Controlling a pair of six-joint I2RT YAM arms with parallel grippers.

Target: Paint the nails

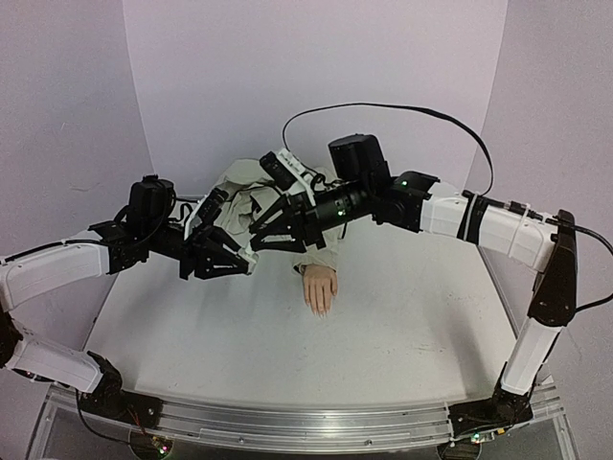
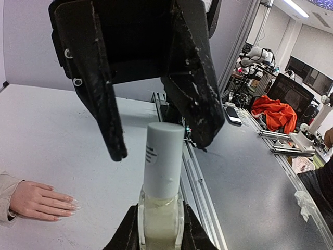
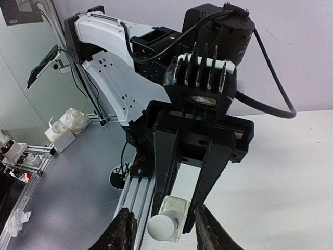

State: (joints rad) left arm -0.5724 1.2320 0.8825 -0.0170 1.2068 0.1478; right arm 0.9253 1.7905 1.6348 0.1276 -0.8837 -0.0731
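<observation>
Right hand [image 2: 159, 148] flanks cap [image 2: 164, 161]; left hand [image 2: 160, 235] grips bottle [image 2: 161, 213].

Glossy glass bottle [image 2: 161, 221] with matt plastic cap [image 2: 164, 156]; pale glossy nails [image 2: 75, 206]; matt white table [image 2: 47, 135].

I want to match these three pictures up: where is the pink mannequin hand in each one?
Top external: the mannequin hand lies near the middle, flat on the table.
Left wrist: lower left corner, fingers pointing right.
Right wrist: not in it.
Shared landmark: the left gripper, shut on a white-capped bottle, seen in all three.
</observation>
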